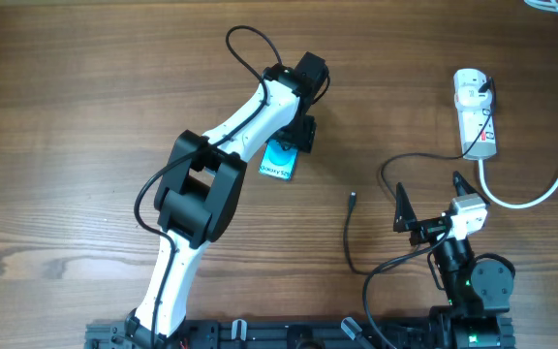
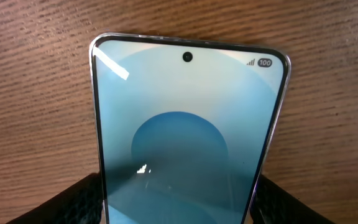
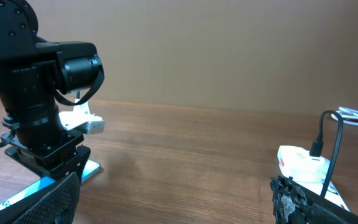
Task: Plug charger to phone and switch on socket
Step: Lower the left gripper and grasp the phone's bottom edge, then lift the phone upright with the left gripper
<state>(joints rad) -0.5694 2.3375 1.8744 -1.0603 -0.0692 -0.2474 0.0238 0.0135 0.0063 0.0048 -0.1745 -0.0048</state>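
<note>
Currently left gripper [image 2: 176, 200] straddles the phone [image 2: 185, 124], likely steadying it for plugging. Whether it grips yet: cannot tell; right gripper [image 1: 428, 194] gapes wide, empty.

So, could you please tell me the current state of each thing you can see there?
Phone: flat on the table, screen lit, nothing plugged in.
Charger: plug in the socket, tip loose on the table, away from the phone.
Socket: charger plugged in; switch position unreadable.
Left gripper: straddling the phone; contact unclear.
Right gripper: open, empty.
</note>
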